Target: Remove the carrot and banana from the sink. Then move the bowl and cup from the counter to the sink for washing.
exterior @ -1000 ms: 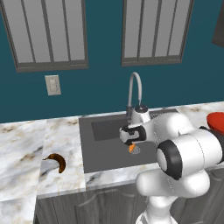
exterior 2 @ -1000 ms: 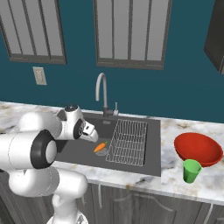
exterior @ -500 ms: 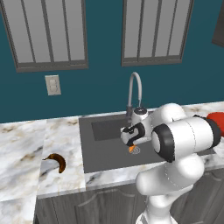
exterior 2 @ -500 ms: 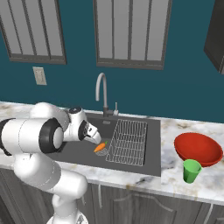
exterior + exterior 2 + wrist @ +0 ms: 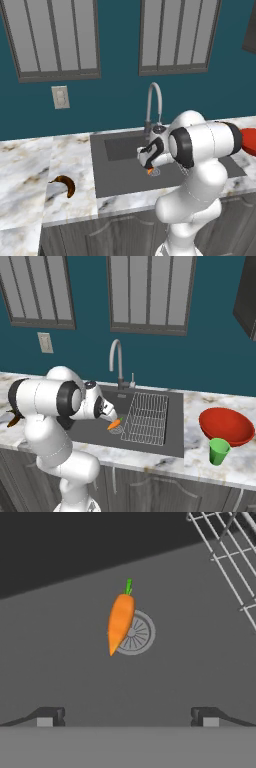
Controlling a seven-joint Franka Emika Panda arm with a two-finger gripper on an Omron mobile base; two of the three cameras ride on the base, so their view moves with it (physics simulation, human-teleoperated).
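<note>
The orange carrot (image 5: 120,619) lies on the dark sink (image 5: 75,677) floor, its tip across the round drain (image 5: 138,633). My gripper (image 5: 127,716) hangs open just above it, with the carrot ahead of the gap between the fingertips. From the base, the hand hovers low in the basin right over the carrot (image 5: 114,424). The brown banana (image 5: 65,184) rests on the marble counter (image 5: 25,165) left of the sink (image 5: 115,175). Right of the sink stand the red bowl (image 5: 226,426) and, in front of it, the green cup (image 5: 218,451).
A wire rack (image 5: 147,418) fills the right half of the basin, close to the carrot. The curved steel faucet (image 5: 116,358) rises behind the sink. A wall outlet (image 5: 60,97) and windows are at the back. Dark cabinets run below the counter.
The arm's elbow and upper links have swung up and in toward the sink. The hand stays over the carrot, still open. Carrot, banana, bowl and cup have not moved.
</note>
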